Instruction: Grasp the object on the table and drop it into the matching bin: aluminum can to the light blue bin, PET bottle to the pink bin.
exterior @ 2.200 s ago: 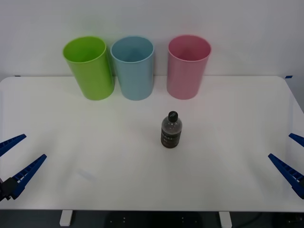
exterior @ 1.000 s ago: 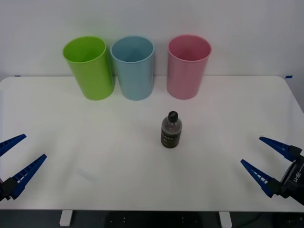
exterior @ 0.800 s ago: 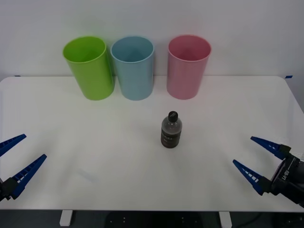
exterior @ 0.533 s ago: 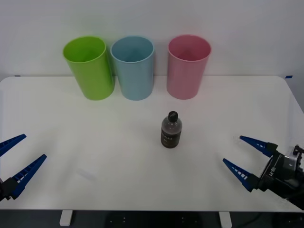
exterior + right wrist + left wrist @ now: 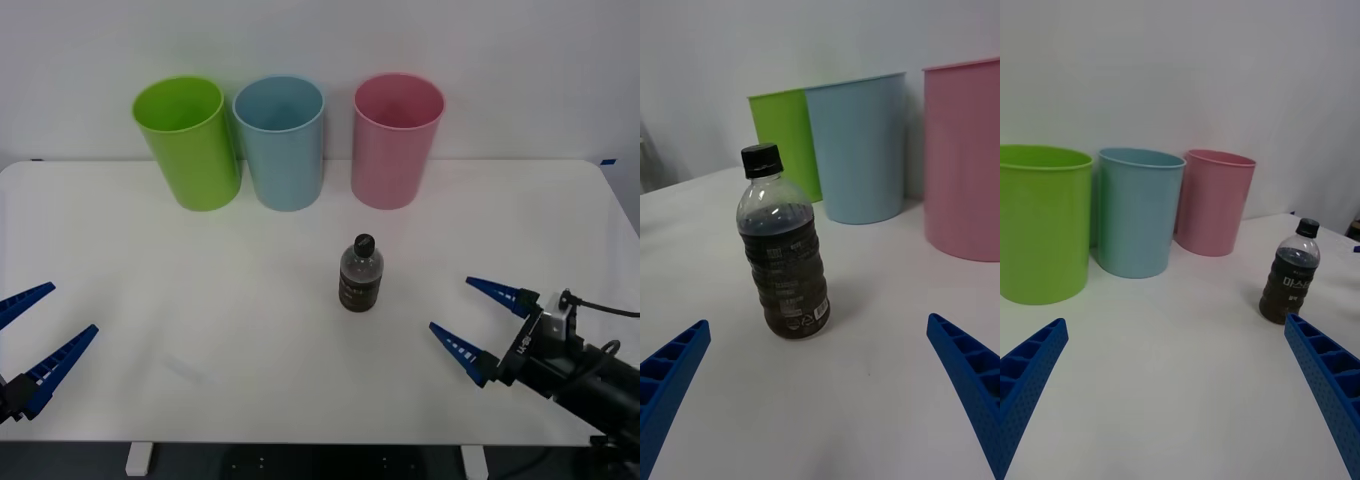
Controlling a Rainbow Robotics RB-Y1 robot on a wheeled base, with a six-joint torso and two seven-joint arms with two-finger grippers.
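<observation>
The bottle (image 5: 360, 273) stood upright near the middle of the table (image 5: 200, 300) (black cap on top, dark brown contents below), a little in front of the pink bin (image 5: 395, 140) and touching nothing. The right gripper (image 5: 478, 322) hovered low over the table to the bottle's right, near it but apart, with its blue fingers spread wide and pointed toward it. The left gripper (image 5: 35, 335) sat at the near left edge of the table, well apart from the bottle, fingers likewise spread, while the light blue bin (image 5: 282, 142) and a green bin (image 5: 190, 142) stood in a row with the pink one along the far edge.
</observation>
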